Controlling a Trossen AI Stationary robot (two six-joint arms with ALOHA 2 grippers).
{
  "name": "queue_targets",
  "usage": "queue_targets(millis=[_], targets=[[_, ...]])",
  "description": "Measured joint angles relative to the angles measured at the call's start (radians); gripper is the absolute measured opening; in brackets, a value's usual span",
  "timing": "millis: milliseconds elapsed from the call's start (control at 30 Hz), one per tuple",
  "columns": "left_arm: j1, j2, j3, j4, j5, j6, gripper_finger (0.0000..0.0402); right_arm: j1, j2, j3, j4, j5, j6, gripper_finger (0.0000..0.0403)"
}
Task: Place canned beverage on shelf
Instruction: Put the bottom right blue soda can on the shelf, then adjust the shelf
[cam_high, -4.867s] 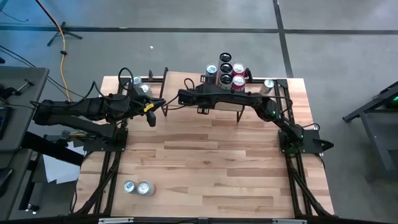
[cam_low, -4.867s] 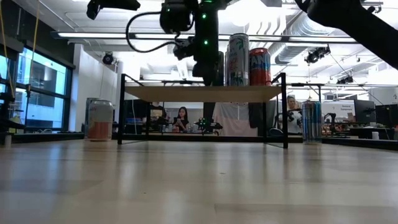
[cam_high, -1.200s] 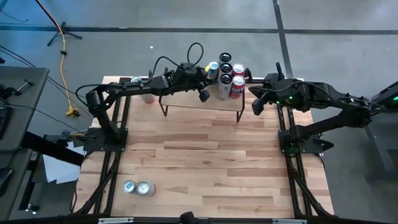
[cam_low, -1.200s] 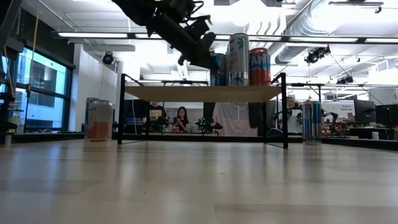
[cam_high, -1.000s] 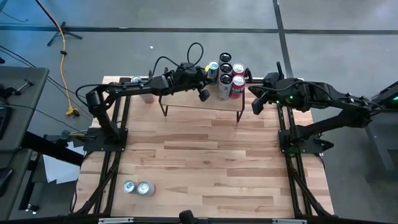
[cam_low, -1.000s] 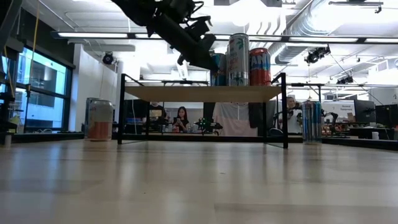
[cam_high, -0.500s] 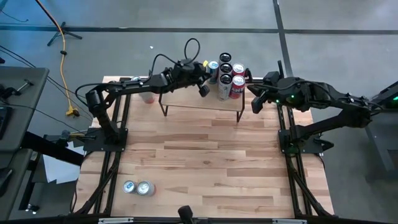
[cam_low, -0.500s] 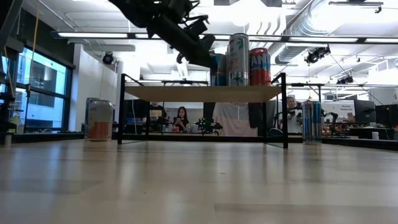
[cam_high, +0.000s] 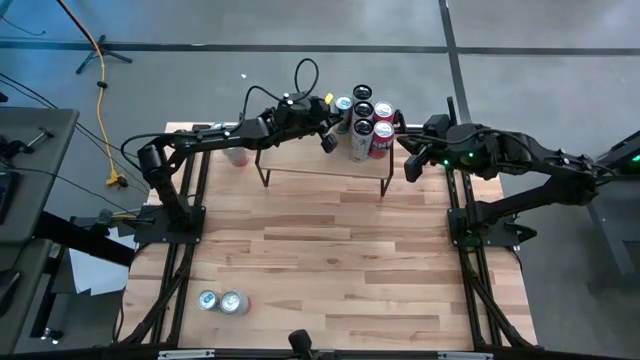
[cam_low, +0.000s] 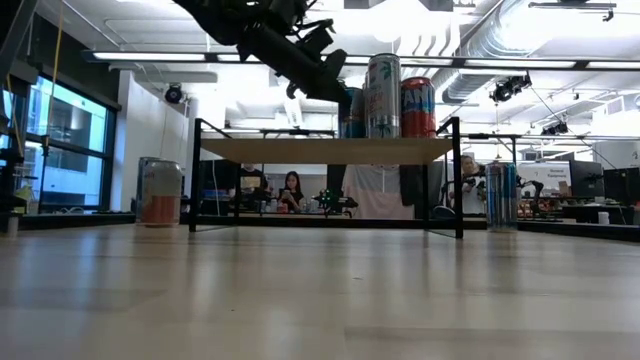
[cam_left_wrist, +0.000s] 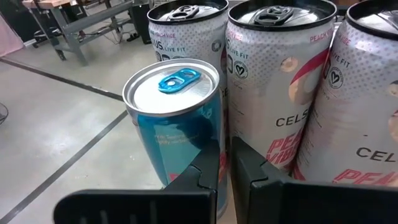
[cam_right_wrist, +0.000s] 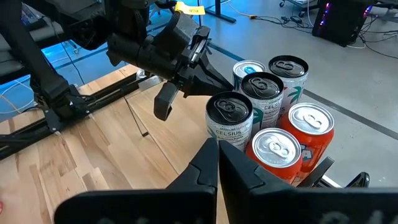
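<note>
The shelf stands at the table's far side, its plank top on black legs in the low view. Several tall cans stand upright in a cluster on its right end. A blue can stands at the cluster's left edge and also shows in the high view. My left gripper is shut and empty. It hovers above the shelf top, right beside the blue can's lower side. My right gripper is shut and empty, in the air off the shelf's right end. My left gripper's shut fingers slant down toward the blue can's lower side from the table's left. I cannot tell whether they touch it. The can stands upright on the shelf.
A pink can stands on the table left of the shelf, and a silver can stands to its right. Two cans lie near the table's near left corner. Bare tabletop lies in front of the shelf. People sit in the room behind.
My left gripper has come down a little and gone a long way over to the shelf, beside the blue can, and has stayed shut. The blue can has shifted a little toward the shelf's back; the other cans on the shelf stand as before.
</note>
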Motion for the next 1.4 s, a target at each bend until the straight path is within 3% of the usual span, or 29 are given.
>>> queue_targets(millis=[967, 1133, 1400], targets=[[0.000, 0.000, 0.000, 0.017, -0.057, 0.007, 0.0000, 0.000, 0.000, 0.000, 0.000, 0.000, 0.000, 0.0000], [-0.005, -0.061, -0.001, -0.121, -0.005, 0.006, 0.0000, 0.000, 0.000, 0.000, 0.001, 0.000, 0.000, 0.0000], [-0.006, -0.320, -0.001, -0.484, -0.011, 0.028, 0.0000, 0.000, 0.000, 0.000, 0.001, 0.000, -0.004, 0.0000]])
